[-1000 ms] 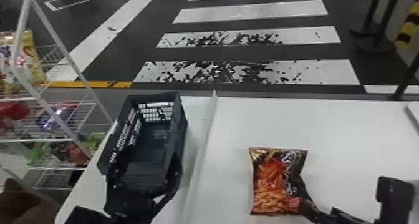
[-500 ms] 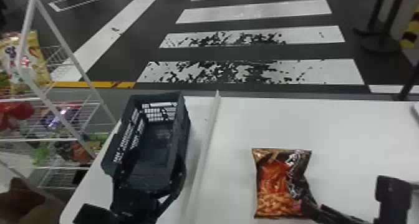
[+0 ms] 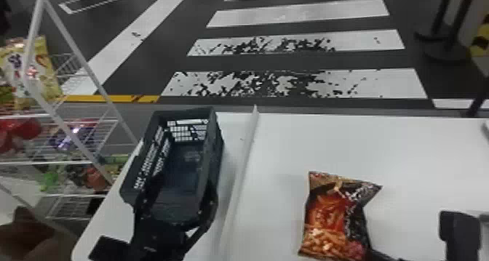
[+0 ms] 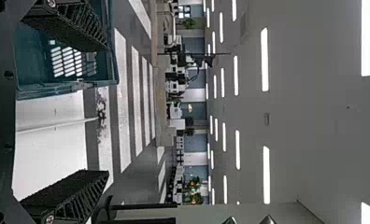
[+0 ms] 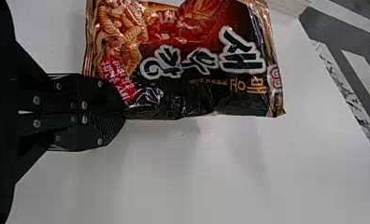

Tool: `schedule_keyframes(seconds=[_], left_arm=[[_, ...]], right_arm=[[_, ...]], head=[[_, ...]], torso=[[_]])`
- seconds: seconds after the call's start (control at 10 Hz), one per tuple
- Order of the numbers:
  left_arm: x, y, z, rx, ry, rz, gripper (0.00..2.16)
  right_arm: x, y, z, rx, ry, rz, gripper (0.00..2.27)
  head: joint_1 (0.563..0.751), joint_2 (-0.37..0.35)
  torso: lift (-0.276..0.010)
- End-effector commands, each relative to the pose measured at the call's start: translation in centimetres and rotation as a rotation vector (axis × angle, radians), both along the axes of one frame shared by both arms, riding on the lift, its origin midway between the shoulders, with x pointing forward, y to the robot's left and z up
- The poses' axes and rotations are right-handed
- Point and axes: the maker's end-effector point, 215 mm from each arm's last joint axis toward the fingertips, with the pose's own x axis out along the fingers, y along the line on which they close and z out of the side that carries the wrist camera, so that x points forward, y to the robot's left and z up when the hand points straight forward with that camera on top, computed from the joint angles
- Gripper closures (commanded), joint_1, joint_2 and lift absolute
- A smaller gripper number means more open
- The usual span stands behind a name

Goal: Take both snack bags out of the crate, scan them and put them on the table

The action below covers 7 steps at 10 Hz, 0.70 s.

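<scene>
- The bag (image 3: 327, 220) is over the right part of the white table (image 3: 411, 151), its printed face, with red and orange snacks on it, turned up toward the head camera. Whether its underside touches the table, I cannot tell.
- The right gripper (image 3: 370, 252) has its fingers pressed together on the bag's side edge, close to one corner. The side bends in toward the grip.
- The crate (image 3: 216, 158) stands on the left part of the table, dark, open at the top, with slotted walls.
- The left gripper (image 3: 176, 200) is at the crate's near end, its fingers spread wide apart with a gap between them. In the left wrist view, one finger lies across the sight of the crate.
- A raised white strip (image 3: 240, 180) runs along the table between the crate and the bag.
- A white wire rack (image 3: 105, 131) with colourful packets is to the left of the table.
- Beyond the table, the dark floor (image 3: 174, 22) has broad white stripes.
</scene>
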Motion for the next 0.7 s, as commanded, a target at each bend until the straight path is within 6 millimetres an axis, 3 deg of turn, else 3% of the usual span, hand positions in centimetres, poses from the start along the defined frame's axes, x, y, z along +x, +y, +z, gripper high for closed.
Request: schedule_keyframes(seconds=[0.0,0.3,0.6], left_arm=[[0.0,0.1,-0.2,0.001,0.006,0.002,0.06],[0.0,0.1,-0.4,-0.003,0.012,0.003,0.06],[0.2,0.2,-0.1,-0.002,0.008,-0.003,0.06]], right_arm=[[-0.2,-0.2,0.2,0.008,0.007,-0.005,2.25],[1.7,-2.4,3.2,-0.017,-0.066,-0.047,2.25],[4.7,-7.5,6.8,-0.098,-0.157,-0.14,2.25]], head=[[0.695,0.242],[0.695,0.232],[0.695,0.168]], torso=[[-0.092],[-0.092],[-0.092]])
